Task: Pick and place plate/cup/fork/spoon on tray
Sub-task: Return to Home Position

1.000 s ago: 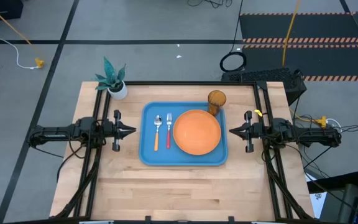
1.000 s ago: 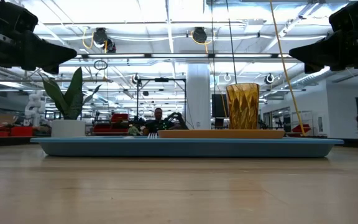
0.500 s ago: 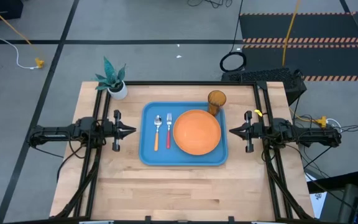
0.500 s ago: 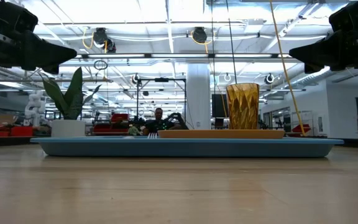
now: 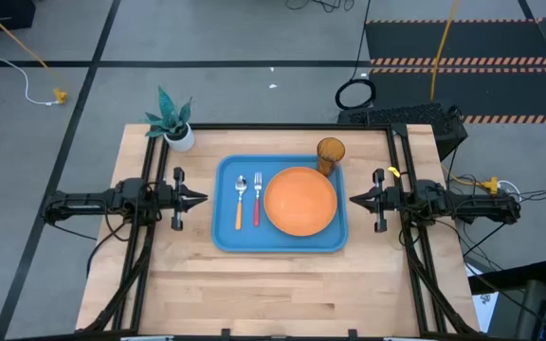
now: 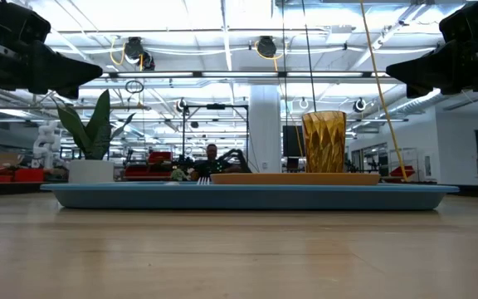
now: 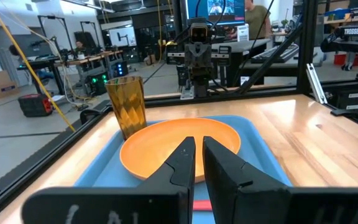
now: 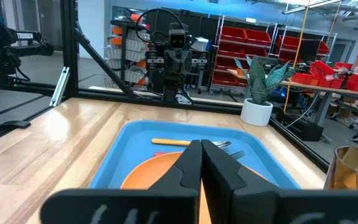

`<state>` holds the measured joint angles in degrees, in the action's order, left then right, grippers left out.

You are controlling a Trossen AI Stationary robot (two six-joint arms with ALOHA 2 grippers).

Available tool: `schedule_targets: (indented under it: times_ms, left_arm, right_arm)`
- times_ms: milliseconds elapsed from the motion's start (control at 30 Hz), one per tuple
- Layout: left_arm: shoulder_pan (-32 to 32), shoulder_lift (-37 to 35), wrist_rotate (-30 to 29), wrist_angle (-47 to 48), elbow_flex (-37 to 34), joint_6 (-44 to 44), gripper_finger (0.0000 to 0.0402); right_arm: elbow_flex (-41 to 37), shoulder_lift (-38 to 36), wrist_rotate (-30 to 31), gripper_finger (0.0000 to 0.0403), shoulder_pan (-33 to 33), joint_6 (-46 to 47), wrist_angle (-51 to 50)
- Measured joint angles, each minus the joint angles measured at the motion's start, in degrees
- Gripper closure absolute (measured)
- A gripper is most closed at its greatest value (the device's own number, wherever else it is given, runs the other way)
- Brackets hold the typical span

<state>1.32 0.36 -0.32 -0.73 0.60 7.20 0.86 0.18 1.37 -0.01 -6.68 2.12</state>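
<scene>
1. Your pale wood-plank table [image 5: 254, 294] carries the smooth blue tray [image 5: 227, 237], round-cornered, at frame centre.
2. The left gripper [image 5: 203, 199] and right gripper [image 5: 353, 199] flank it, fingers pinched together and empty (neither touches the tray).
3. On the tray you have the round orange plate [image 5: 300, 201] at right, the spoon [image 5: 239, 204] and fork [image 5: 257, 201] parallel at left, and the faceted amber cup [image 5: 330, 152] in the upper-right corner.
</scene>
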Motion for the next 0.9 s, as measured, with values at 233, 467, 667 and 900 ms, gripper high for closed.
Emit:
schedule_targets:
  times_ms: [233,467,667,900]
  left_arm:
    - [-0.02,0.00,0.00,0.00,0.00,-0.02,0.0366]
    - [0.00,0.00,0.00,0.00,0.00,-0.08,0.0366]
    - [0.00,0.00,0.00,0.00,0.00,-0.08,0.0366]
    - [0.00,0.00,-0.02,0.00,0.00,-0.13,0.0366]
  right_arm:
    - [0.00,-0.01,0.00,0.0403,0.00,0.00,-0.01]
    - [0.00,-0.01,0.00,0.0403,0.00,0.00,-0.01]
    - [0.00,-0.01,0.01,0.0403,0.00,0.00,0.01]
    - [0.00,-0.01,0.02,0.0403,-0.02,0.00,0.00]
